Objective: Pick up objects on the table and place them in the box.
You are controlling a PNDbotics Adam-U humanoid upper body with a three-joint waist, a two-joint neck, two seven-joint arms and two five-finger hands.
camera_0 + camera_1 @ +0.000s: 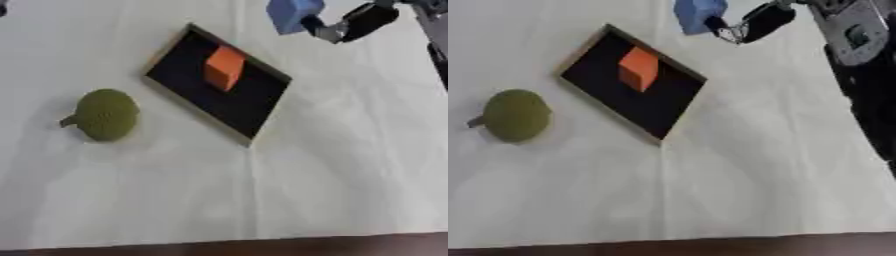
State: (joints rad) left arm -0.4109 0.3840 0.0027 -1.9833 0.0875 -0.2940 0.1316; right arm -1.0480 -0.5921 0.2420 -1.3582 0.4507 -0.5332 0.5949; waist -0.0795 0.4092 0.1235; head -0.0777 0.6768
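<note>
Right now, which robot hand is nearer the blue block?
Right. The right robot hand is at the blue block, against its right side near the top edge. The left robot hand shows in neither view.

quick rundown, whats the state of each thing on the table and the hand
Shallow black box with tan rim: lying askew on the white table, open, holding one block.
Orange block: inside the box, flat on a face.
Blue block: at the top edge, held at the right hand's fingers, outside the box.
Round olive-green object with short stem: on the table, left of the box, untouched.
Right hand: curled at the blue block.
</note>
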